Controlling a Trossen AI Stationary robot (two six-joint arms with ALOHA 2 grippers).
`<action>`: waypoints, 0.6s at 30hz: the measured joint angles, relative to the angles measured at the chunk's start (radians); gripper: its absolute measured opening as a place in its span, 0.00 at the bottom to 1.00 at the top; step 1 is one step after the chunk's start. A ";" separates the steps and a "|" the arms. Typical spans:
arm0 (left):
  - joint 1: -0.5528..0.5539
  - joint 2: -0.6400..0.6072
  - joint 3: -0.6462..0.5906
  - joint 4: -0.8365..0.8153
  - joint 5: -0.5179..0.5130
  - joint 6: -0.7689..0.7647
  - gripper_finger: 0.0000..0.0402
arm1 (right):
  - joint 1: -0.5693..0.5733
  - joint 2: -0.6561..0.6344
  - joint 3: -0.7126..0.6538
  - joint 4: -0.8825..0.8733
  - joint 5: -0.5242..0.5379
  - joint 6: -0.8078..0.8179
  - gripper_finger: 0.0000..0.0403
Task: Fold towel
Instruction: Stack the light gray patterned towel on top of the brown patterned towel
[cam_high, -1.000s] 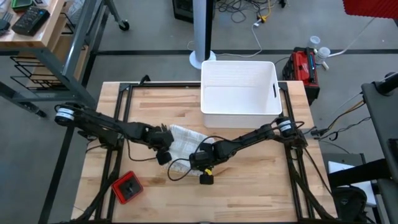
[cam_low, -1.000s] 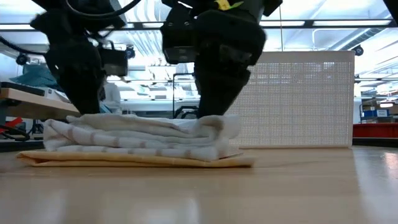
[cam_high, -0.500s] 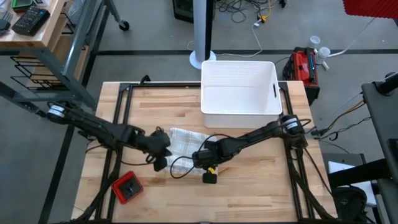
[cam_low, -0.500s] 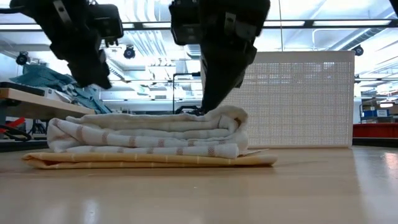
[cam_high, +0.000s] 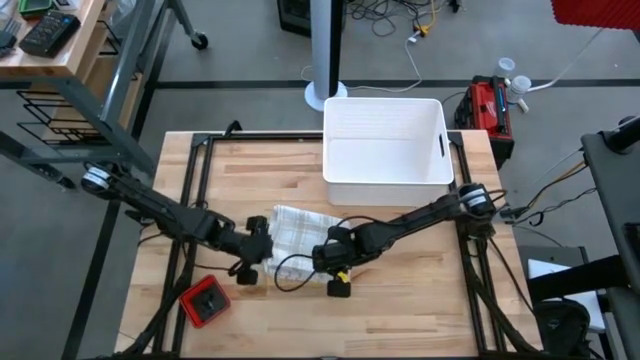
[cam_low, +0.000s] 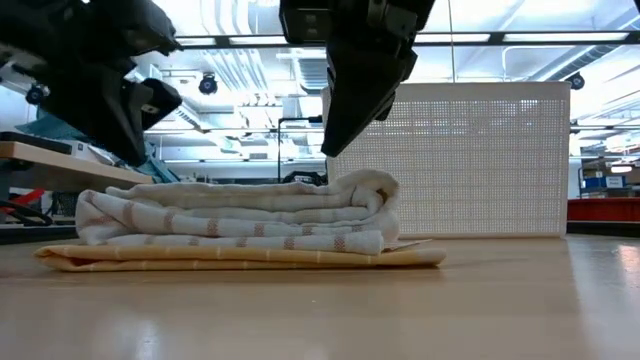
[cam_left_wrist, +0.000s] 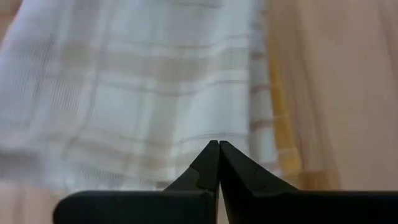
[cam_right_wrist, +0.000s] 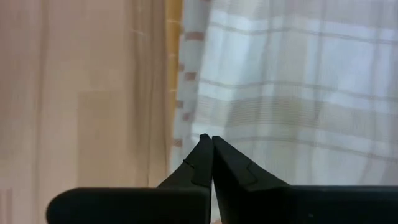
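Both grippers have lifted off the towel (cam_high: 295, 228), which lies folded in a flat stack at the centre of the high view, the left gripper (cam_high: 250, 268) and right gripper (cam_high: 336, 281) pinched shut and empty, seemingly backing off to leave the fold undisturbed.

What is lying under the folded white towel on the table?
A thin yellow cloth lies under the white striped towel, its edge showing all along. Its covered middle cannot be seen.

left gripper (cam_left_wrist: 218, 144) fingers pressed together, empty; right gripper (cam_right_wrist: 206, 138) likewise; both arms reach inward, low.
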 joint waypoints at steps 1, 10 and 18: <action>-0.018 0.004 0.000 0.002 -0.016 0.047 0.00 | 0.000 -0.003 0.000 0.000 0.000 0.000 0.00; -0.065 0.027 0.000 -0.008 -0.063 0.068 0.15 | 0.001 -0.006 0.000 0.001 0.000 0.010 0.00; -0.065 0.130 0.000 0.070 -0.056 0.026 0.35 | 0.000 -0.006 0.000 0.002 0.001 0.010 0.00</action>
